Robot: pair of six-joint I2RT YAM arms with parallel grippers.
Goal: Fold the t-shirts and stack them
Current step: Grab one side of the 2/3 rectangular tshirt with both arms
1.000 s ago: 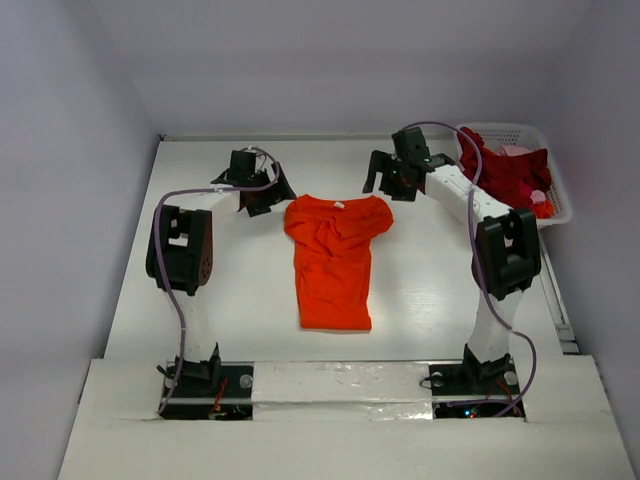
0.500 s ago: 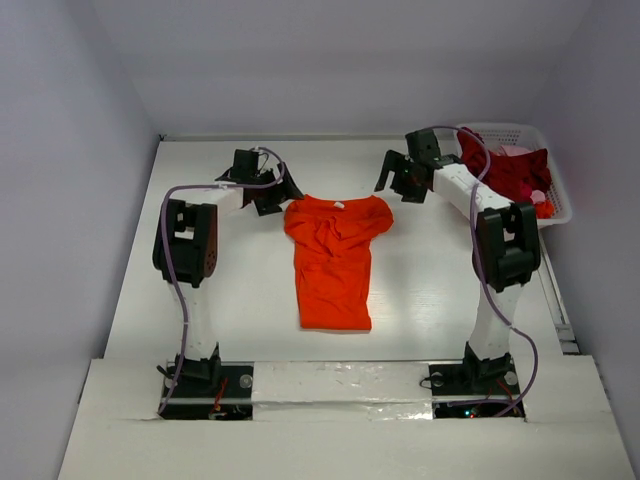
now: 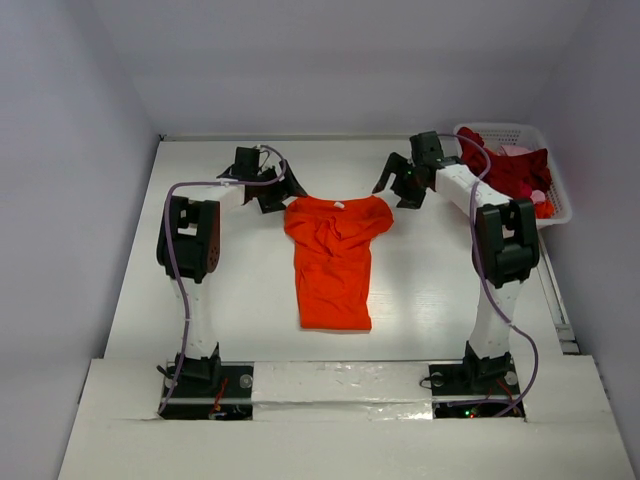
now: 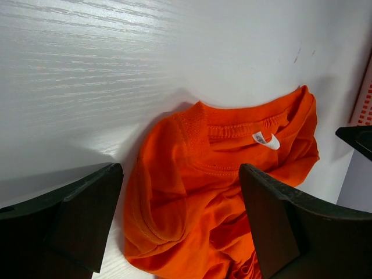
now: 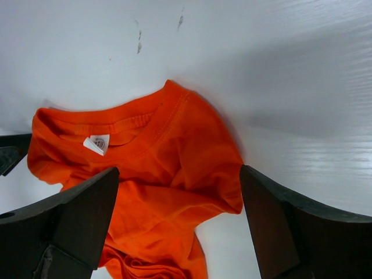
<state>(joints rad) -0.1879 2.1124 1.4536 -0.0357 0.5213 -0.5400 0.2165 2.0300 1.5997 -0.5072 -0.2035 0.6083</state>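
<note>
The bright orange t-shirt (image 3: 335,260) lies lengthwise in the middle of the table, collar at the far end with a white neck label (image 4: 265,139). My left gripper (image 3: 272,190) hovers open just past the shirt's far left shoulder. In the left wrist view that gripper (image 4: 180,192) straddles the bunched shoulder cloth (image 4: 168,197) without pinching it. My right gripper (image 3: 400,185) is open at the far right shoulder. In the right wrist view its jaws (image 5: 179,192) stand either side of the folded sleeve edge (image 5: 197,168). Dark red t-shirts (image 3: 510,172) and a pale pink one (image 3: 517,152) fill the basket.
The white lattice basket (image 3: 556,190) stands at the back right corner, close behind the right arm. Grey walls close in the table on the left, back and right. The opposite gripper's tip shows at the edge of each wrist view (image 4: 356,138) (image 5: 10,156).
Both grippers have drawn in toward the shirt's collar end, the left one shifting right and the right one settling beside the right shoulder. The left jaws narrowed slightly. The shirt has not moved.
</note>
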